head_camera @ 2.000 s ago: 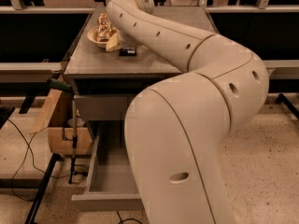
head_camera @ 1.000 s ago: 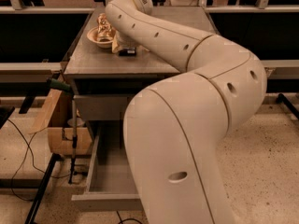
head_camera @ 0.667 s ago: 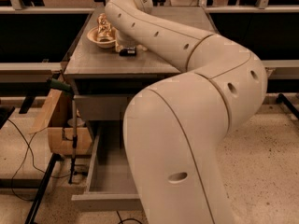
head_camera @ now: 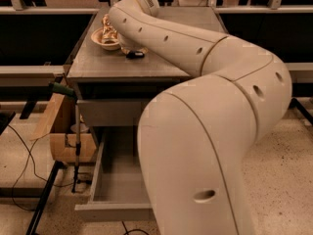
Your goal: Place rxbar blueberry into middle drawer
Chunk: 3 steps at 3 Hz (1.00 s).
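The gripper (head_camera: pixel 130 50) hung low over the tabletop (head_camera: pixel 98 67), just above the rxbar blueberry (head_camera: pixel 135 55); whether it was open could not be told. The middle drawer (head_camera: pixel 119 180) stood open, awaiting the bar.

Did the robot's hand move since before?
Yes. The gripper slid right, away from the bowl, and now sits at the dark bar.
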Tool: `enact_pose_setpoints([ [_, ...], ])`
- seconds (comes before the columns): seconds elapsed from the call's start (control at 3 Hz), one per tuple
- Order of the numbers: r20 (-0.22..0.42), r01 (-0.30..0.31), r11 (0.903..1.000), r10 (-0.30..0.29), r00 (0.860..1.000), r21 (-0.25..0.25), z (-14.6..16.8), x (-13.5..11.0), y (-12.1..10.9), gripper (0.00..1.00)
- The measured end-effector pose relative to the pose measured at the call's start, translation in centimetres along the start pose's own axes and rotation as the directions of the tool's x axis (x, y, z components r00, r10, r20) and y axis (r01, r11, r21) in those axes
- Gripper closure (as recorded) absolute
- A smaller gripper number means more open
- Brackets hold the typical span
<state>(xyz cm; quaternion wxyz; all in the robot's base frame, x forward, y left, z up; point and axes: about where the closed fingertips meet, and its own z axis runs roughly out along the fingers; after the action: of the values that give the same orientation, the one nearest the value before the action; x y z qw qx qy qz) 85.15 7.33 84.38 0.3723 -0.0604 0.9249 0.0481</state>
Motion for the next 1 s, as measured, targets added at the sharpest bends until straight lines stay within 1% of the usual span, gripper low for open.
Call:
enact_pose_setpoints([
  [0.33, 0.032, 0.010, 0.9996, -0.009, 0.999, -0.028, -0.4, 0.6, 0.6, 1.00],
  [0.67, 0.044, 0.008, 0.9988, -0.006, 0.999, -0.048, -1.6, 1.2, 0.4, 1.00],
  [1.0, 0.030, 0.019, 0.9981, -0.018, 0.999, -0.058, -4.9, 1.2, -0.8, 1.00],
])
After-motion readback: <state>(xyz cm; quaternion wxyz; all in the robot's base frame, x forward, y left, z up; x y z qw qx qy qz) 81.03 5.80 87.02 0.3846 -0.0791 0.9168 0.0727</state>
